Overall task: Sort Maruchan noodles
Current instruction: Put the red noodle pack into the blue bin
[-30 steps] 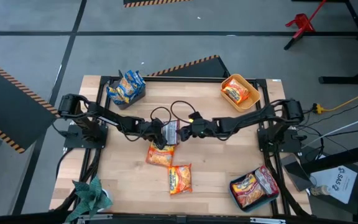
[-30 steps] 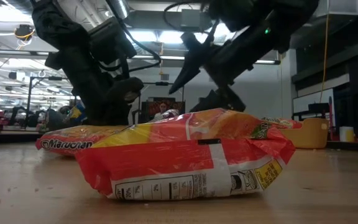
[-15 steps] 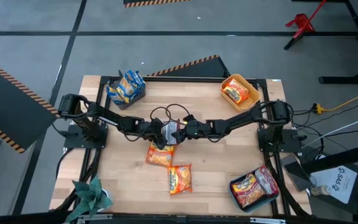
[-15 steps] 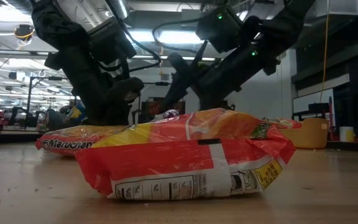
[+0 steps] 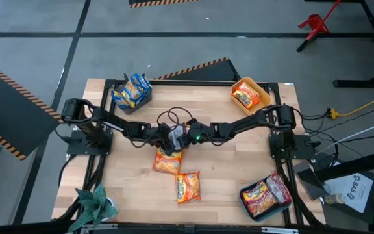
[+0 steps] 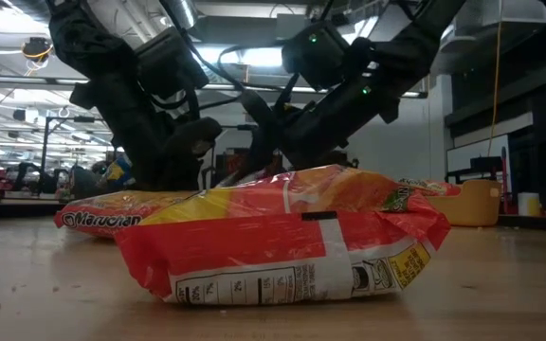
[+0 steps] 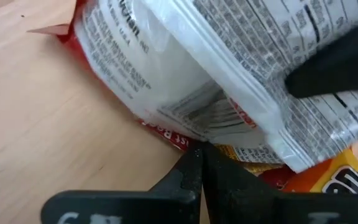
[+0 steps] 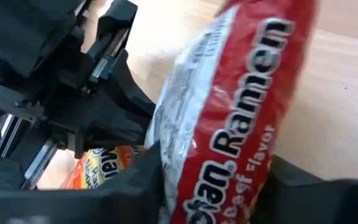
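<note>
Handover looked underway: right gripper, wide a moment earlier, had moved in and closed around the silver-and-red ramen packet pinched in the shut left gripper, above the tabletop

Light wood counter, black frame around its edges. Grey bin at far left corner, holding blue-and-yellow packets. Yellow bin at far right corner with orange packets inside. Teal bin at near right corner with red-and-silver packets. Two orange-and-yellow Maruchan packets lie flat on the bare wood near the middle: one just past centre, the other beside it toward the near edge.
</note>
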You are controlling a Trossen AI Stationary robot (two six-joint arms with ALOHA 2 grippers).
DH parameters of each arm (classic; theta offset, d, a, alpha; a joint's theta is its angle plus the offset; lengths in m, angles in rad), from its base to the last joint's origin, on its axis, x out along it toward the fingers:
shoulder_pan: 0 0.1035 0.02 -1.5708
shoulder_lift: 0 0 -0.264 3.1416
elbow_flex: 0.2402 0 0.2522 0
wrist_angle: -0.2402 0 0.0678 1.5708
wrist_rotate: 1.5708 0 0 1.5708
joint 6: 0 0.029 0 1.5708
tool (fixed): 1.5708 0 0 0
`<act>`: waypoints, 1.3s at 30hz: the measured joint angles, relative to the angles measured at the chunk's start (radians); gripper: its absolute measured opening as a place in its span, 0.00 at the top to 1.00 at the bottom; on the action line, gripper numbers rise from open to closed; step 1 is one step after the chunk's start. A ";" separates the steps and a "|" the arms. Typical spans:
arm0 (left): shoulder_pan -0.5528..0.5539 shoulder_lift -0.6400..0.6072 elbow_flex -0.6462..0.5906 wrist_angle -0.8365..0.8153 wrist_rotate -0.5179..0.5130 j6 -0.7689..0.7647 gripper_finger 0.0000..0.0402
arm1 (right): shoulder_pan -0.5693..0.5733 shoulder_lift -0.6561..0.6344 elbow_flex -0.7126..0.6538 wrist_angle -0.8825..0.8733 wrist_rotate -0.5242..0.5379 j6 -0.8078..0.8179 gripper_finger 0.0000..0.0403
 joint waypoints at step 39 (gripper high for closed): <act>0.017 -0.413 0.002 -0.178 0.103 0.076 1.00 | 0.134 -0.700 0.000 -0.990 -0.684 -0.399 0.90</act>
